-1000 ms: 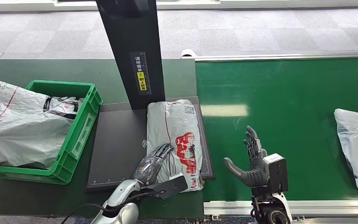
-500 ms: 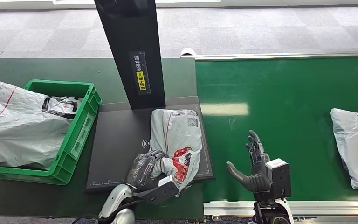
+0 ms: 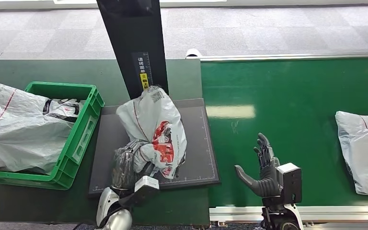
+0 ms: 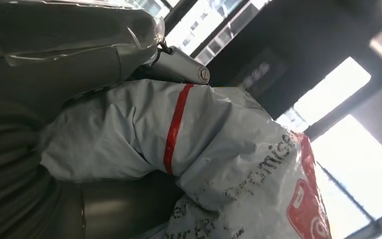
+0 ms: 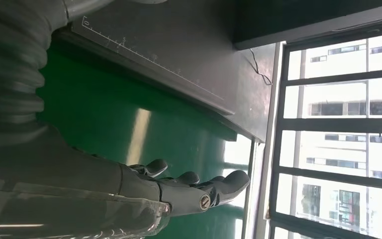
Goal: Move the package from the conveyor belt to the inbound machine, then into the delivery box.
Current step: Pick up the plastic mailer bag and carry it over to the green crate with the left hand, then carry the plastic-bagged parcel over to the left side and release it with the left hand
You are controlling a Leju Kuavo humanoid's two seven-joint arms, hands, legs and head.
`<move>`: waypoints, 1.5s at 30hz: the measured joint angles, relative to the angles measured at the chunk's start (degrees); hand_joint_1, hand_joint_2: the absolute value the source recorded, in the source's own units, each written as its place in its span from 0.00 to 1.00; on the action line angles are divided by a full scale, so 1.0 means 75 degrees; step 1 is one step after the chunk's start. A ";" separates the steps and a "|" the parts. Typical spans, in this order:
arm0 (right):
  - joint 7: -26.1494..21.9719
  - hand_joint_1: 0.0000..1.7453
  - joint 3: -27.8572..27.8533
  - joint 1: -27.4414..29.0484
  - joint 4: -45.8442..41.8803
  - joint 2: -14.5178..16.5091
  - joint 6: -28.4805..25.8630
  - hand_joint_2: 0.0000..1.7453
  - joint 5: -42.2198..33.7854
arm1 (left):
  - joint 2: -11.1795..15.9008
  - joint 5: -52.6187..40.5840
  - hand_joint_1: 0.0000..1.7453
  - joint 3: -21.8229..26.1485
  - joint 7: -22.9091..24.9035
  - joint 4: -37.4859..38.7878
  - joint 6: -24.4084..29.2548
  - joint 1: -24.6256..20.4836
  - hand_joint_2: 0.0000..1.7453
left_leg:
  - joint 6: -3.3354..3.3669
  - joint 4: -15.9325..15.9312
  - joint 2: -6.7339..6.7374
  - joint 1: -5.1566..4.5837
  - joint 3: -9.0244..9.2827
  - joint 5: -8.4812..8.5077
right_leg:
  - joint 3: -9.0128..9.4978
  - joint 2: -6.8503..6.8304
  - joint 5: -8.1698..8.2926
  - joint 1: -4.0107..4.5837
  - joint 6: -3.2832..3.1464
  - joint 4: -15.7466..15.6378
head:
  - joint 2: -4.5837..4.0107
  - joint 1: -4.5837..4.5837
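Note:
A grey package (image 3: 154,128) with red print is lifted off the dark inbound machine plate (image 3: 201,143), tilted up toward the black post. My left hand (image 3: 127,163) grips its near end. In the left wrist view the same package (image 4: 214,164) bulges out from between thumb and fingers (image 4: 181,64). My right hand (image 3: 262,167) hovers open over the green conveyor belt (image 3: 292,105), fingers spread and holding nothing; the right wrist view has this hand (image 5: 189,186) above the belt. The green delivery box (image 3: 79,139) stands left of the plate.
Grey packages (image 3: 19,129) fill the delivery box and spill over its left side. Another grey package (image 3: 364,148) lies on the belt at the far right. The machine's black post (image 3: 134,48) rises behind the plate.
My left hand closed on the package, raised it off the plate and swung it left and up. The package on the belt drifted slightly left. My right hand barely moved.

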 joint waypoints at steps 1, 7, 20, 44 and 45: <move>0.0002 0.00 0.0002 0.0000 0.0000 -0.0001 -0.0018 1.00 -0.0019 | -0.0012 0.0172 1.00 0.0057 -0.0225 -0.0123 0.0188 0.0014 1.00 | 0.0000 0.0000 -0.0001 0.0000 0.0000 0.0000 | 0.0000 0.0000 0.0000 0.0000 0.0000 0.0000 | 0.0000 0.0000; 0.0004 0.00 0.0009 -0.0001 0.0000 -0.0002 -0.0052 1.00 -0.0050 | -0.0097 0.0342 1.00 0.0328 -0.0626 -0.0614 0.0363 0.0105 1.00 | 0.0000 0.0000 -0.0003 0.0000 -0.0003 0.0000 | -0.0001 0.0000 0.0000 0.0000 0.0000 0.0000 | 0.0000 -0.0001; -0.0044 0.00 0.0263 -0.0006 0.0040 -0.0091 -0.0383 1.00 -0.0303 | -0.0932 -0.1579 1.00 0.3361 -0.1024 -0.3654 0.0395 0.0004 1.00 | -0.0003 -0.0001 0.0001 0.0010 -0.0012 0.0003 | -0.0010 0.0000 0.0000 0.0010 -0.0001 0.0004 | 0.0000 -0.0001; -0.0006 0.00 0.0284 0.0240 -0.0125 -0.0157 -0.0551 1.00 -0.0262 | -0.0742 -0.5024 1.00 0.9704 0.0675 -0.2757 0.0419 -0.1211 1.00 | -0.0008 -0.0002 0.0037 0.0013 -0.0008 0.0001 | -0.0024 0.0028 0.0001 0.0013 -0.0005 0.0002 | 0.0000 0.0002; -0.0006 0.00 0.0283 0.0241 -0.0127 -0.0157 -0.0551 1.00 -0.0262 | -0.0726 -0.5042 1.00 0.9693 0.0717 -0.2752 0.0419 -0.1194 1.00 | -0.0009 -0.0002 0.0038 0.0013 -0.0007 0.0000 | -0.0025 0.0029 0.0001 0.0014 -0.0005 0.0002 | 0.0000 0.0003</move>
